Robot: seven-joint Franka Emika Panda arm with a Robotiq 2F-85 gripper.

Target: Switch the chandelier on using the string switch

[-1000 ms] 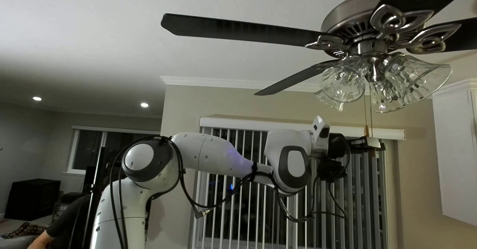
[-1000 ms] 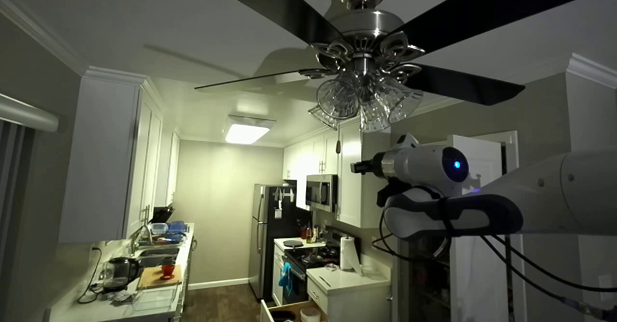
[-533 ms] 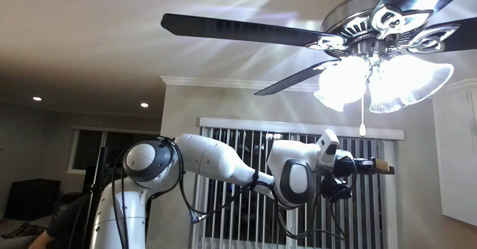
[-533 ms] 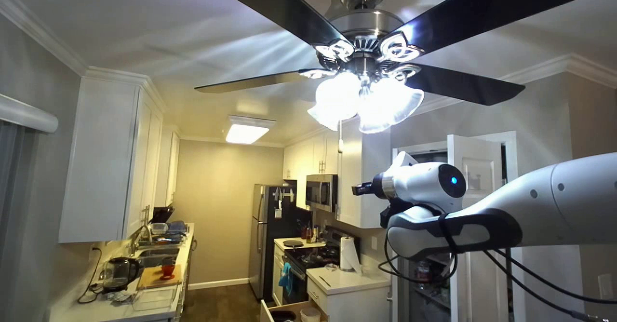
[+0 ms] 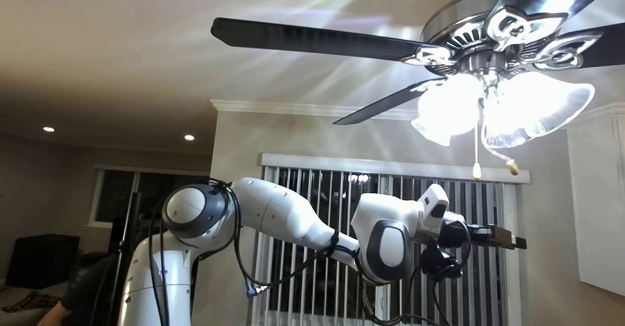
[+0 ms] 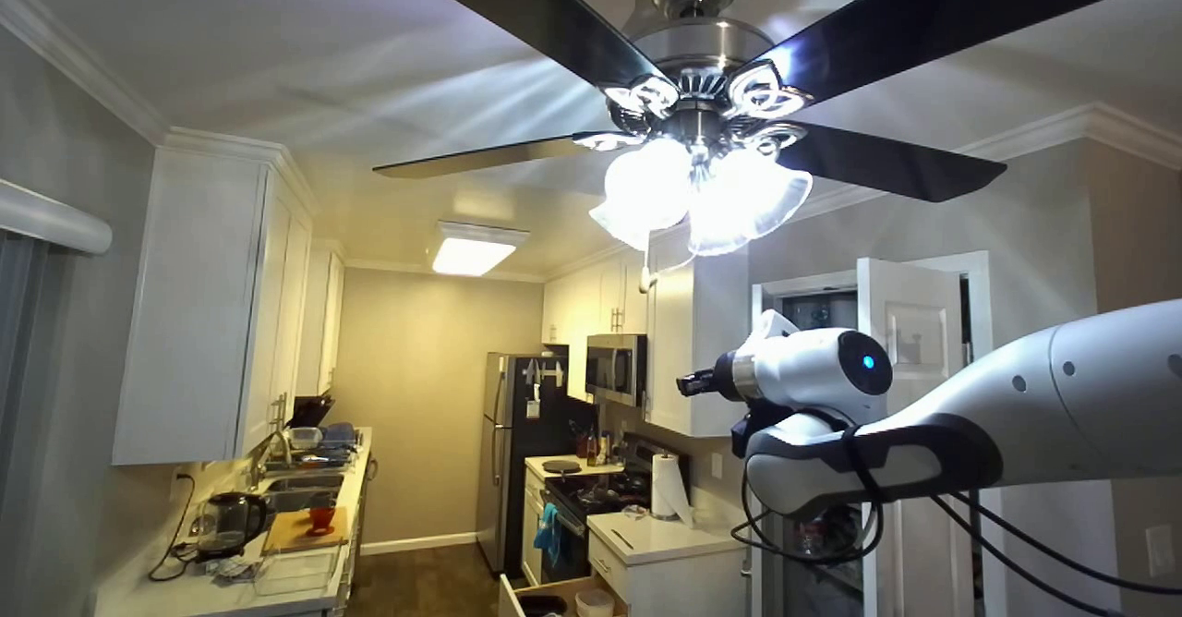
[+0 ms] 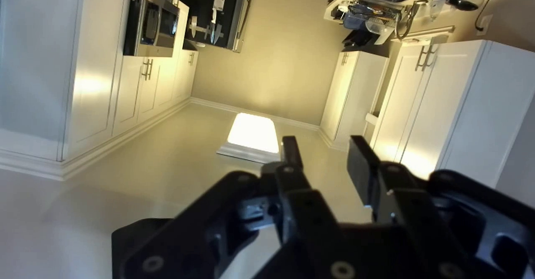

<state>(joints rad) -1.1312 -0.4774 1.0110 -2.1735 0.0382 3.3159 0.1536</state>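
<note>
The chandelier (image 5: 468,21) has dark blades and glowing white shades in both exterior views (image 6: 702,44); it is lit. Two thin pale pull cords hang below the shades. One cord (image 5: 476,152) hangs straight. The other, the string switch (image 5: 512,167), swings out to the side with a tan knob at its end. In an exterior view a cord end (image 6: 645,279) hangs above my gripper (image 6: 688,384). My gripper (image 5: 515,241) is below both cords and touches neither. In the wrist view its fingers (image 7: 324,145) are apart, with nothing between them.
Vertical blinds (image 5: 317,248) stand behind the arm. A white cabinet (image 5: 598,194) is at the side, and a white door (image 6: 910,321) stands behind the wrist. A ceiling light (image 6: 476,252) shines in the kitchen. Cables (image 5: 244,228) loop along the arm. A person's arm (image 5: 53,311) shows low.
The chandelier went from dark to lit between the earliest frames and half a second ago. My gripper moved down from the cord ends. The string switch is free and swinging.
</note>
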